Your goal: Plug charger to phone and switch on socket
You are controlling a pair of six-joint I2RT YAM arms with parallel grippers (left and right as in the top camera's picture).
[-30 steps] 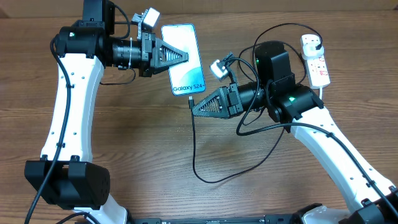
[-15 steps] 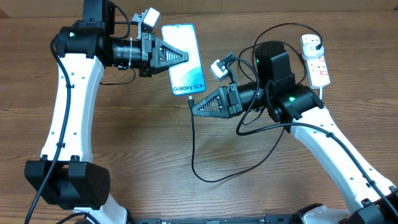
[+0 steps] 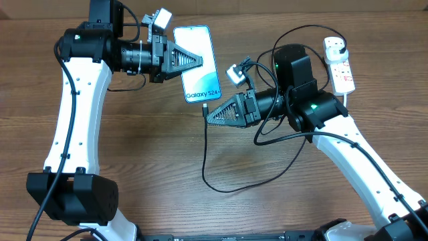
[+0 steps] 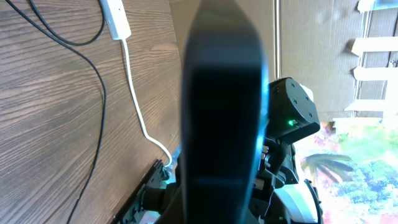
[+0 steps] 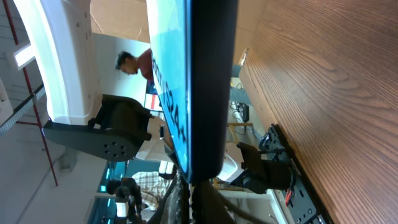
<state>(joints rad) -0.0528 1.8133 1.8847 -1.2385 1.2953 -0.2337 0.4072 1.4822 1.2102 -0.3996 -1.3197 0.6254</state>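
Note:
The phone (image 3: 200,73), its light blue screen facing up, is lifted off the table. My left gripper (image 3: 200,60) is shut on its left edge. In the left wrist view the phone (image 4: 221,106) fills the middle as a dark edge. My right gripper (image 3: 208,118) is shut on the connector end of the charger (image 3: 206,144), just below the phone's bottom edge. In the right wrist view the phone (image 5: 208,87) stands edge-on, directly ahead of the jaws. The black cable loops down over the table and back up to a white plug (image 3: 336,45) seated in the white socket (image 3: 344,73).
The cable's slack loop (image 3: 231,189) lies on the wooden table (image 3: 154,154) between the two arms. The socket's thick white cord (image 4: 134,93) runs across the wood toward the table's edge in the left wrist view. The right arm's body (image 3: 297,80) sits beside the socket.
Both arms hold still. Only the slack loop of the cable has slid a little to the left on the table.

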